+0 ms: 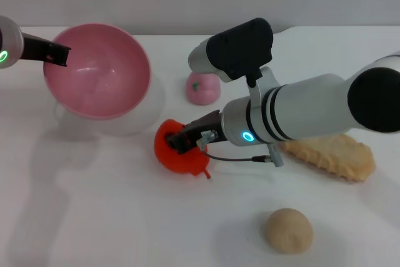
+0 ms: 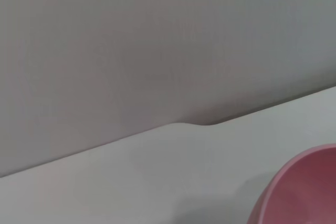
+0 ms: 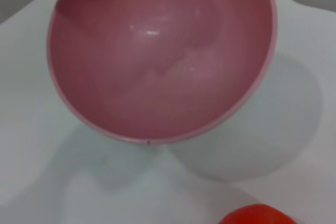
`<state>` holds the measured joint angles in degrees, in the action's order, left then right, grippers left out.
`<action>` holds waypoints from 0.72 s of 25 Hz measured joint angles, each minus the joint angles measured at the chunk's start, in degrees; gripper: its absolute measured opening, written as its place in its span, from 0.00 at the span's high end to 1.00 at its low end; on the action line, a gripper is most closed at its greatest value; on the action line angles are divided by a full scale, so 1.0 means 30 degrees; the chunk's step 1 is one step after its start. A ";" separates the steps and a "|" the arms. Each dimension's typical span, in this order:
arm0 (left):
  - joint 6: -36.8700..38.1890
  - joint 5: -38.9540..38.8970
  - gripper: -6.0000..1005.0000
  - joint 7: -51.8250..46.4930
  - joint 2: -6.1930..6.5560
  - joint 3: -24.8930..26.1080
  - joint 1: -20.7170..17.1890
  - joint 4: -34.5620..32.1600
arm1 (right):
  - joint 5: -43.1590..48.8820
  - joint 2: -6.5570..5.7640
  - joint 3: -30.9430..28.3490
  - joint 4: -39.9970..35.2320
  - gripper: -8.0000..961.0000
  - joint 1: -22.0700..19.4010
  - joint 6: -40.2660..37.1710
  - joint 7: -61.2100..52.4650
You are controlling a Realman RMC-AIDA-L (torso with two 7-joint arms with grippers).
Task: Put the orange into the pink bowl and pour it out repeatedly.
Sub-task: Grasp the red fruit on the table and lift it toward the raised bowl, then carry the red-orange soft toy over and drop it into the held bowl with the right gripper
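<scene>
The ribbed red-orange toy orange (image 1: 178,151) is at the fingers of my right gripper (image 1: 185,141), with the glossy pink plastic bowl (image 1: 100,70), gripped at its rim by my left gripper (image 1: 57,55) and tilted, lying up-left of it.

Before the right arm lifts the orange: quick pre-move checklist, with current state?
1. Right gripper at the orange: ok, fingers on its top.
2. Grasp closed firmly: cannot tell.
3. Left gripper holding the pink bowl by its rim: ok, bowl tilted, opening facing the orange.
4. Bowl empty: ok, nothing inside in the right wrist view.
5. Path from orange to bowl: ok, bare table between them; pink fruit, beige ball and flat biscuit-like piece lie off to the side.
</scene>
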<state>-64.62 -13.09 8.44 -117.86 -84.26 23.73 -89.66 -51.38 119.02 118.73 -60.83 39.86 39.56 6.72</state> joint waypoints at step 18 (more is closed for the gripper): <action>0.0192 0.0116 0.95 0.0002 0.0000 0.0231 0.0032 0.0316 | 0.4936 0.0028 -0.1976 -1.0001 0.88 -0.4909 0.4723 -0.1157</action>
<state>-64.04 -12.74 8.44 -117.86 -83.57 23.82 -88.71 -36.58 119.10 112.80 -90.84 25.14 53.72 3.25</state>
